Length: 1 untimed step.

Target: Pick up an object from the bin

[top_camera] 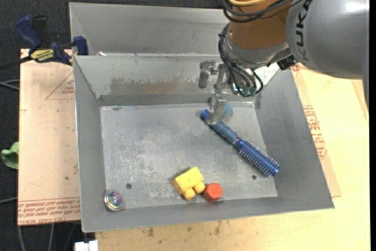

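So here's what we're looking at: the gripper [220,110] is down inside the bin [147,126], near the back wall and a bit right of the middle. It sits right over the handle end of a blue hairbrush [244,147]. The brush lies flat on the bin floor on a diagonal. Its handle tip is up by the gripper and its bristle head points toward the front right corner.

Honestly, we can't tell from this angle whether the gripper is wide or narrow, or whether it actually has the handle. It's too tangled up with the wrist cables to read.

The other things sit well apart from the brush, along the front edge. There's a yellow block [188,181] with a small orange piece [214,191] just beside it, and a shiny little ball [113,200] in the front left corner.
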Tool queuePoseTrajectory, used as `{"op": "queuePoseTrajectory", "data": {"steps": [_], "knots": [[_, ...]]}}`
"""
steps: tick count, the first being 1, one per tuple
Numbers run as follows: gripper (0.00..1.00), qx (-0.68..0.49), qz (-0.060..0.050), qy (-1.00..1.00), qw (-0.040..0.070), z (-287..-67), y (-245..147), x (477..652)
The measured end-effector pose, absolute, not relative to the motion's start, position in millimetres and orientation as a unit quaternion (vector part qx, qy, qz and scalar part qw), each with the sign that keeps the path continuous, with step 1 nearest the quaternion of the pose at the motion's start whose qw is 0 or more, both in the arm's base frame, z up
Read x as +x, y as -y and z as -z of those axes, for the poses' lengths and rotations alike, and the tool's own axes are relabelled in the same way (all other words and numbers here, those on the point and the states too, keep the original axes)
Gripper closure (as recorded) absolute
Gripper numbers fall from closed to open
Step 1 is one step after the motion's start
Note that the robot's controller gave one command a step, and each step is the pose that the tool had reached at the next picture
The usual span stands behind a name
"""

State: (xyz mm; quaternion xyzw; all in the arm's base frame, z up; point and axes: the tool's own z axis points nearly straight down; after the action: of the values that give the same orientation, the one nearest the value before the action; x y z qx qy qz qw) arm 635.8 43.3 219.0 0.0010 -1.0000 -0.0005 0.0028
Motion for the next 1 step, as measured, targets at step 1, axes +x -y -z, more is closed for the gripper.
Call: {"op": "queuePoseTrajectory", "data": {"steps": [1], "knots": [[0.00, -0.017, -0.001, 1.000, 0.004, -130.3, 32.4, 602.5]]}}
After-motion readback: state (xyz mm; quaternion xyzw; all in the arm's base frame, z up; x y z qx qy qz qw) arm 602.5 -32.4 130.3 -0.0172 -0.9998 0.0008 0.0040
